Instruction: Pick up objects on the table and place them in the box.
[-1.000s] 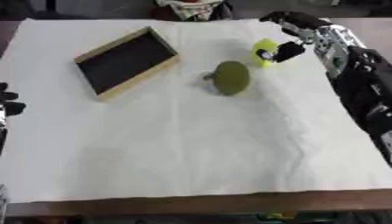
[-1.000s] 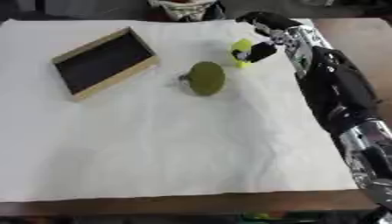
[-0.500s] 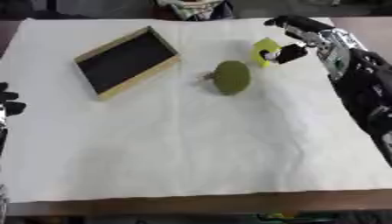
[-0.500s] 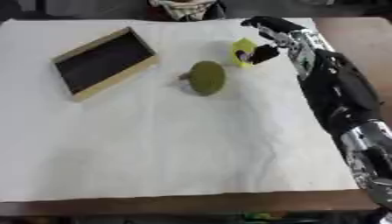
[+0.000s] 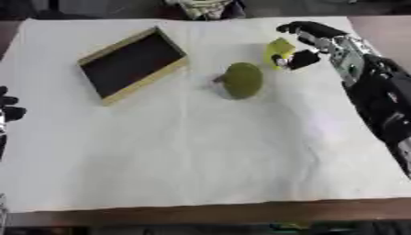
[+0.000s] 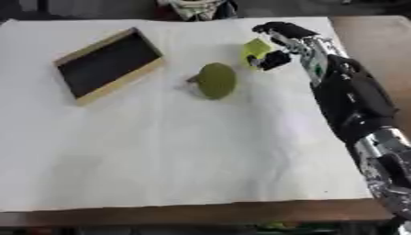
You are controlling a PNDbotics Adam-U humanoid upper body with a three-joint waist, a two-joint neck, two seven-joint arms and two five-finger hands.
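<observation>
No writing is readable anywhere. The left hand point(image 5: 9, 110) is mostly cut off, fingers indistinct. The empty box point(image 5: 132, 64) lies far left; a green round object point(image 5: 241, 80) sits mid-table; the right hand point(image 6: 282, 46) reaches around a blurry yellow object point(image 6: 256, 49).

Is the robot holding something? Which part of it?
No. The right hand is open at the small yellow object, not yet gripping it. The left hand holds nothing.

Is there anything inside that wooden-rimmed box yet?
No, the shallow wooden-rimmed box shows only its bare dark bottom, while the round green object lies on the white cloth beside it.
</observation>
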